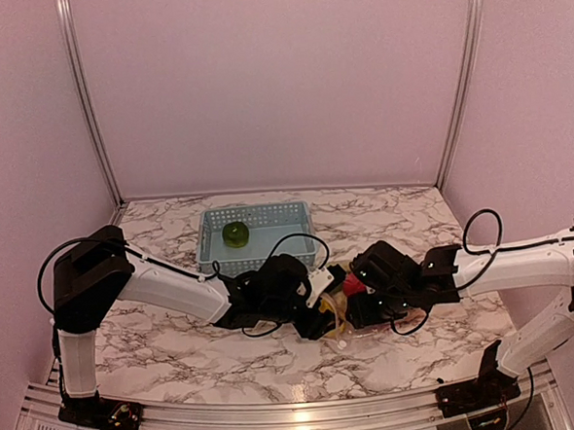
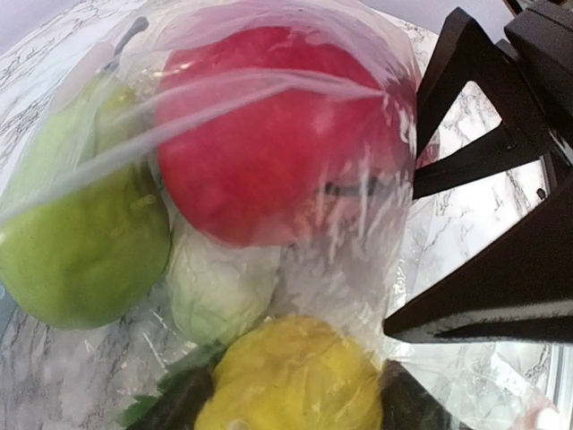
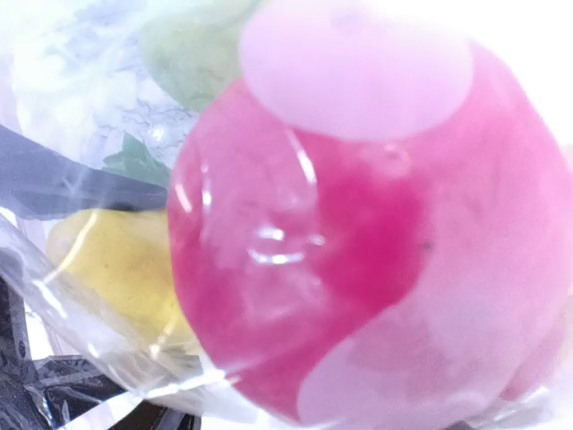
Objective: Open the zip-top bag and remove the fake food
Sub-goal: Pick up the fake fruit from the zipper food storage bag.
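The clear zip-top bag (image 1: 344, 321) lies on the marble between both arms, with fake food inside: a red-pink apple (image 2: 277, 143), a green pear (image 2: 81, 242), a white cauliflower (image 2: 210, 287) and a yellow lemon (image 2: 286, 376). My left gripper (image 2: 291, 408) reaches in from the left (image 1: 322, 315), its dark fingers (image 2: 170, 408) pressed on either side of the lemon. My right gripper (image 2: 401, 260) comes in from the right (image 1: 362, 293), its black fingers (image 2: 501, 287) apart with only crinkled plastic between them. The apple (image 3: 358, 233) fills the right wrist view, which hides that gripper's own fingers.
A light blue slotted basket (image 1: 268, 216) stands behind the grippers and holds one green toy fruit (image 1: 236, 235). Pink walls with metal rails close in the marble table (image 1: 179, 358) on three sides. Both arms' cables loop over the middle.
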Tool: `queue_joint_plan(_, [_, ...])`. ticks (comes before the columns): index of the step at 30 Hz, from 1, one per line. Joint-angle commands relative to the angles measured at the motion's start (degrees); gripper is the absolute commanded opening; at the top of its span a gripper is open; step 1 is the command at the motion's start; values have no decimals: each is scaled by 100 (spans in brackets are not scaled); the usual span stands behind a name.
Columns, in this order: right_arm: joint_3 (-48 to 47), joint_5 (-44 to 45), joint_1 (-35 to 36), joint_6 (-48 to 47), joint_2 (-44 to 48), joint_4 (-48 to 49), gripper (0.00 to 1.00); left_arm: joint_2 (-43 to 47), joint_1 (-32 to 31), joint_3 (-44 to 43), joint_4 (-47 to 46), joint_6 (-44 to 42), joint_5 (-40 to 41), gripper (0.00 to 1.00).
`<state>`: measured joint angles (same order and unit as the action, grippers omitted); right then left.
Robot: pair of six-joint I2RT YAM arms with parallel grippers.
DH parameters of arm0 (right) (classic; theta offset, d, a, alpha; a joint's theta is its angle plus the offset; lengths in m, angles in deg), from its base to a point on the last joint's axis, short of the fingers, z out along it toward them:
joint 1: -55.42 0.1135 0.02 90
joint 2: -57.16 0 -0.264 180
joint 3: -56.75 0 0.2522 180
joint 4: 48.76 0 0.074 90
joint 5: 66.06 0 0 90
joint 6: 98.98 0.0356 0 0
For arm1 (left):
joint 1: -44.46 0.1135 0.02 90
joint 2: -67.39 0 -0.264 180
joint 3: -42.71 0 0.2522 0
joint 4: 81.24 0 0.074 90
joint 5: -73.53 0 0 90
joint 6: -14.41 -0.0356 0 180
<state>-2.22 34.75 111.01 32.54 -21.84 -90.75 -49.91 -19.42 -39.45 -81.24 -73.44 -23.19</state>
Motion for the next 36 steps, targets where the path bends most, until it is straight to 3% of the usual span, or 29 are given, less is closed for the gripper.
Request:
queue_joint_plan(1, [-264, 277, -62, 90, 176, -240, 61, 249, -37, 157, 53, -41, 119, 37])
queue_joint_plan(20, [-273, 426, -75, 124, 357, -306, 61, 1024, -37, 664, -3, 71, 541, 33])
queue_joint_plan(36, [-1016, 705, -71, -87, 587, -719, 61, 1547, 103, 758, 154, 111, 849, 33])
